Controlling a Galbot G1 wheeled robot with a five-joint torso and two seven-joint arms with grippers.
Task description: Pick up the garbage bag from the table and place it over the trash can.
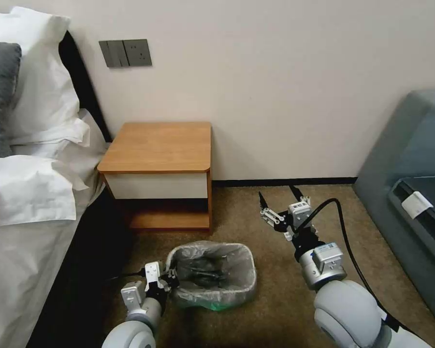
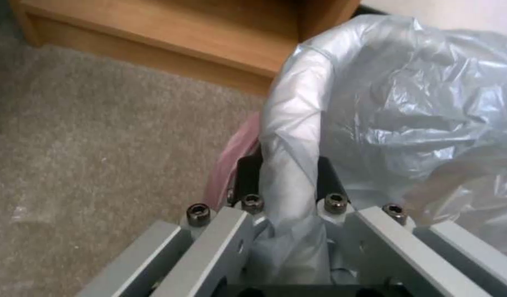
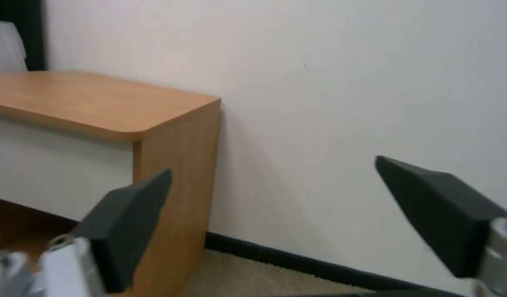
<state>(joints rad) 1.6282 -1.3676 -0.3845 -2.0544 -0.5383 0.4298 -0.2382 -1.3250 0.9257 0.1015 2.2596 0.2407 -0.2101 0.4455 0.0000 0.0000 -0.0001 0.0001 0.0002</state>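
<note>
Left gripper point(image 2: 289, 185) pinching bag point(image 1: 212, 270) over the bin point(image 1: 217, 297) rim, directly ahead | right gripper point(image 1: 281, 202) spread, idle, well apart | worktop point(image 1: 157, 147) bare | step: seating the liner; next likely release.

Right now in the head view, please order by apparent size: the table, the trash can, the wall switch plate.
1. The table, largest.
2. The trash can, lined with the garbage bag; it sits nearer the camera, so its true size may be smaller than it looks.
3. The wall switch plate, clearly smallest.
</note>
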